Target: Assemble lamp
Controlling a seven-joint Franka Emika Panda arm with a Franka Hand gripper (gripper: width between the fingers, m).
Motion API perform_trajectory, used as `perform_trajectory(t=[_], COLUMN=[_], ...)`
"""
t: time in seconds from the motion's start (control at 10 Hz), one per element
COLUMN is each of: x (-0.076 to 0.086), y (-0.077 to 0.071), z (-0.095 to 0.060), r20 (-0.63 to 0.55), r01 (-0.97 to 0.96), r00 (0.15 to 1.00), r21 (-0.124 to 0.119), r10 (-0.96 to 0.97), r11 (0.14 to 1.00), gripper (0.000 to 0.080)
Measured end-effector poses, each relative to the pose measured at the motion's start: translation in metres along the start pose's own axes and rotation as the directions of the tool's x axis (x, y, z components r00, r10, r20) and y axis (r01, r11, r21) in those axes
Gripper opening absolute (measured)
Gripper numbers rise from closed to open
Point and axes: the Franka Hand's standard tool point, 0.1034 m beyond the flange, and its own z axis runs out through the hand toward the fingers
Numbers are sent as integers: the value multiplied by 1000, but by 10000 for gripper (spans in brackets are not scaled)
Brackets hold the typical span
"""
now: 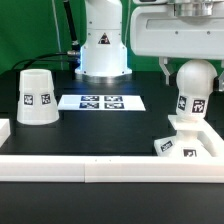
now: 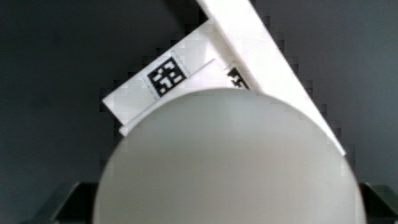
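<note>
Over base (image 1: 183, 136), bulb (image 1: 193, 88) upright under gripper (image 1: 190, 68) (jaws closed on bulb).

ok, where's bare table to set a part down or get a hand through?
Widest free patch: the dark table between the marker board and the front rail. A smaller one lies between marker board and bulb. The gap between shade and marker board is narrow. Crowded: the exterior view's right, where bulb, base block and rail bunch.

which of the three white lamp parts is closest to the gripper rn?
The bulb, ball head up, directly below the gripper at the exterior view's right. The base block sits lower; the shade stands far off at the exterior view's left.
</note>
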Motion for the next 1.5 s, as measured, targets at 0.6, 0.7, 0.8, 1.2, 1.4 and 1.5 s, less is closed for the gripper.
perform_trajectory(t=[0.6, 0.7, 0.8, 1.2, 1.4, 1.5], x=[-2, -2, -2, -2, 0, 0], y=[-2, -2, -4, -4, -1, -2], z=[0, 0, -2, -1, -1, -1], r20=[14, 12, 10, 7, 1, -2], r01=[-170, -85, -39, 299, 540, 598], r00=[985, 996, 999, 954, 842, 801], r21=[9, 6, 8, 13, -1, -12], r10=[169, 85, 39, -299, -540, -599], r11=[985, 996, 999, 954, 842, 801], gripper=[676, 692, 699, 699, 699, 699])
